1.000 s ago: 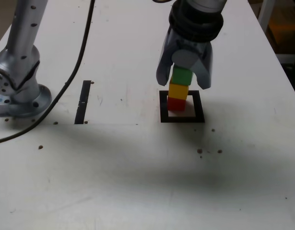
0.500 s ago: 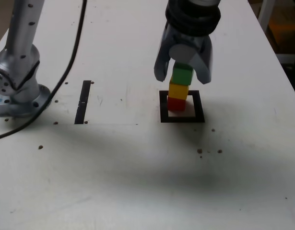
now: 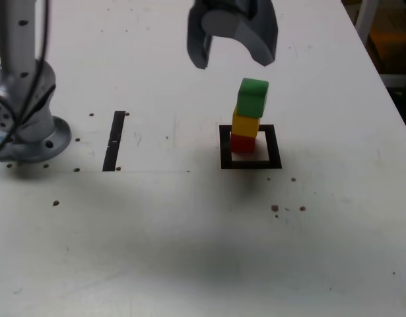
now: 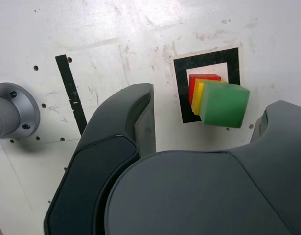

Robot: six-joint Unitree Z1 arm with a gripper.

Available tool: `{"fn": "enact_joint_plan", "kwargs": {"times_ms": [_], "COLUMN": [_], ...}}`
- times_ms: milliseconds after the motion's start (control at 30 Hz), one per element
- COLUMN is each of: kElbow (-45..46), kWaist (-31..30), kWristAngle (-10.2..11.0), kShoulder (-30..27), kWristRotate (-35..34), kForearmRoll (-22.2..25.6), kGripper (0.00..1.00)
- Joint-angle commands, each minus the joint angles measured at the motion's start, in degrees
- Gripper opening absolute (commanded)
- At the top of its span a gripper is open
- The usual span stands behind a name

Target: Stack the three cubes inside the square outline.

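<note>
Small red solid cube point(image 3: 242, 142) is sitting inside the black-lined hollow square outline point(image 3: 250, 162) on the white table point(image 3: 189, 238), toward the outline's 9 o'clock edge in the exterior view. Small yellow solid cube point(image 3: 245, 123) is resting on the red one, and small green solid cube point(image 3: 252, 97) is topping the stack, sitting a bit skewed and overhanging slightly toward 3 o'clock. All three are touching in one column, standing free.

Grey two-fingered claw point(image 3: 233, 56) is hanging above the stack, at roughly 11 o'clock from the green cube in the exterior view, well clear of it. Its jaws are standing apart with nothing between them. Wrist view is showing the same: claw point(image 4: 204, 139) fingers spread, stack visible in the gap below, green cube point(image 4: 223, 105) on top, yellow point(image 4: 197, 95) and red point(image 4: 194, 81) edges peeking out, outline point(image 4: 182, 63) around them.

Narrow straight black strip point(image 3: 114, 140) is lying at 9 o'clock from the outline, well apart. Silver arm base point(image 3: 24, 125) is sitting at the table's 9 o'clock edge. Small dark specks point(image 3: 275, 208) are dotting the table near the outline at 5 o'clock.
</note>
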Motion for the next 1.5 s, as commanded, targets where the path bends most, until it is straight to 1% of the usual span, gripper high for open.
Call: {"fn": "enact_joint_plan", "kwargs": {"times_ms": [0, 100, 267, 533, 1000, 1467], "kElbow": [-0.1, -0.1, 0.0, -0.6, -1.2, -4.0], "kWaist": [-1.1, -3.6, -10.2, -14.8, -17.2, -19.1], "kWristAngle": [0.3, 0.6, 0.5, 0.0, -0.9, -1.9], "kShoulder": [0.1, 0.1, 1.8, 4.9, 7.2, 9.6], "kWristRotate": [-0.7, -2.4, -6.6, -9.2, -10.5, -11.6], "kForearmRoll": [0.4, 0.6, 0.5, 0.1, 0.0, 0.2], "kGripper": [0.83, 0.83, 0.83, 0.83, 0.83, 0.83]}}
